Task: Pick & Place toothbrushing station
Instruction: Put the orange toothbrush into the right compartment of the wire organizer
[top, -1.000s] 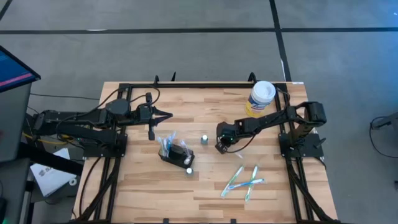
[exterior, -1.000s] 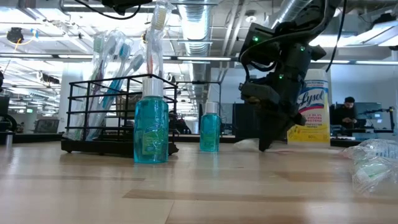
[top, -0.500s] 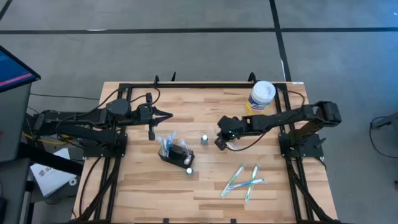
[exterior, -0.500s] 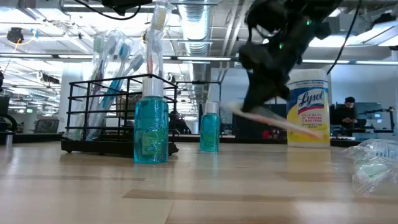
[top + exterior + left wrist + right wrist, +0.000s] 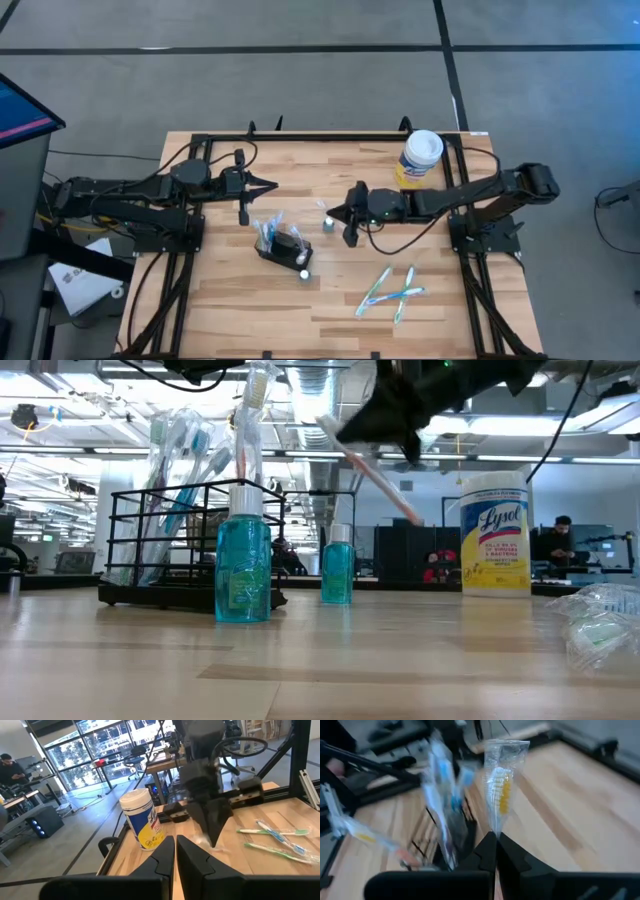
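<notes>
Pale matt wood-plank table (image 5: 330, 300)

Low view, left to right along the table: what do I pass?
Black wire toothbrush holder → big blue bottle → small blue bottle → yellow wipes canister → wrapped toothbrushes at the right edge.

Black wire toothbrushing station (image 5: 280, 245) stands upright mid-table, holding wrapped toothbrushes.
</notes>
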